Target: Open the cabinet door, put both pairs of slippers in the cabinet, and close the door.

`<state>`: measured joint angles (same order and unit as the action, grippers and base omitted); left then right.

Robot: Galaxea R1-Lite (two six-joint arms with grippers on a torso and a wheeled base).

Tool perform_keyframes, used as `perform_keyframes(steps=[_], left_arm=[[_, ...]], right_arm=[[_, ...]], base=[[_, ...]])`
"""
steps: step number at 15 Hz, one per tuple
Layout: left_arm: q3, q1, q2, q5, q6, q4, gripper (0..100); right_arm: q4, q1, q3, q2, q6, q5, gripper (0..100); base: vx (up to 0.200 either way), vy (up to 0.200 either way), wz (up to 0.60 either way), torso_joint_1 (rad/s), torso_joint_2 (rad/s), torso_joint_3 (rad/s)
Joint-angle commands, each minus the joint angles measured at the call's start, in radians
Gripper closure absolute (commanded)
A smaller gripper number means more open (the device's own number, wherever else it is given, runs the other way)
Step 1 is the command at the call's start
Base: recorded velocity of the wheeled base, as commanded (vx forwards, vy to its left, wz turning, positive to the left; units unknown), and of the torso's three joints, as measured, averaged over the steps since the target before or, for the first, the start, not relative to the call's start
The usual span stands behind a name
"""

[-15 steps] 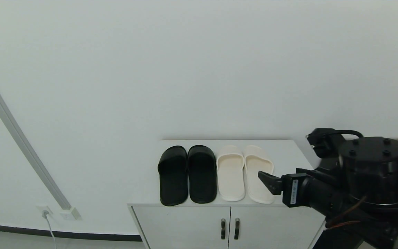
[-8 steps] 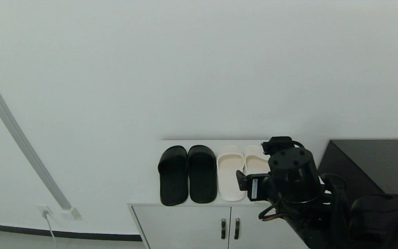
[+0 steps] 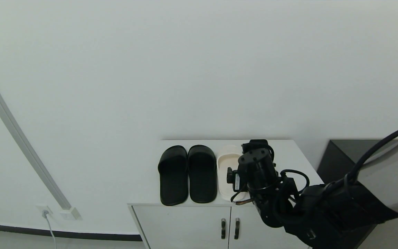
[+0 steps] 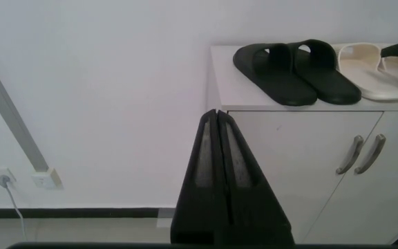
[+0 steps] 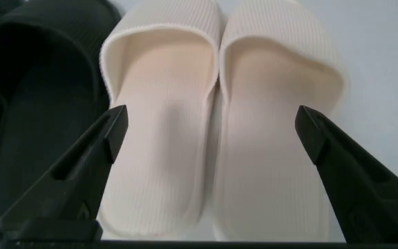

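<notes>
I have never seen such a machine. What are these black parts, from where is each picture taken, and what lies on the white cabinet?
It is a robot with two arms, each ending in a gripper, a two-fingered claw. One camera on its head looks forward and down; one more sits on each wrist. On the cabinet lie black slippers and cream slippers, side by side. The right gripper hovers open over the cream pair, holding nothing. The left gripper is shut and empty, away from the slippers. The doors are closed.
</notes>
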<state>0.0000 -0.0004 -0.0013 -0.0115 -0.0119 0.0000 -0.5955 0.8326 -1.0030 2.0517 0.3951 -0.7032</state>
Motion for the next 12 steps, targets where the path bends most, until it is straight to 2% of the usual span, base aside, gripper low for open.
perform_keyframes(steps=[1, 7, 12], left_arm=[[0.000, 0.000, 0.001, -0.001, 0.000, 0.000, 100], [0.000, 0.000, 0.001, -0.001, 0.000, 0.000, 100], [0.000, 0.000, 0.001, -0.002, -0.002, 0.000, 100]], right_arm=[[0.000, -0.023, -0.040, 0.053, -0.002, 0.001, 0], [0.000, -0.052, -0.118, 0.117, -0.032, 0.013, 0], [0.000, -0.098, -0.249, 0.217, -0.062, 0.025, 0]], base=[[0.000, 0.000, 0.00, 0.000, 0.00, 0.000], [0.000, 0.000, 0.00, 0.000, 0.00, 0.000], [0.000, 0.000, 0.00, 0.000, 0.00, 0.000]])
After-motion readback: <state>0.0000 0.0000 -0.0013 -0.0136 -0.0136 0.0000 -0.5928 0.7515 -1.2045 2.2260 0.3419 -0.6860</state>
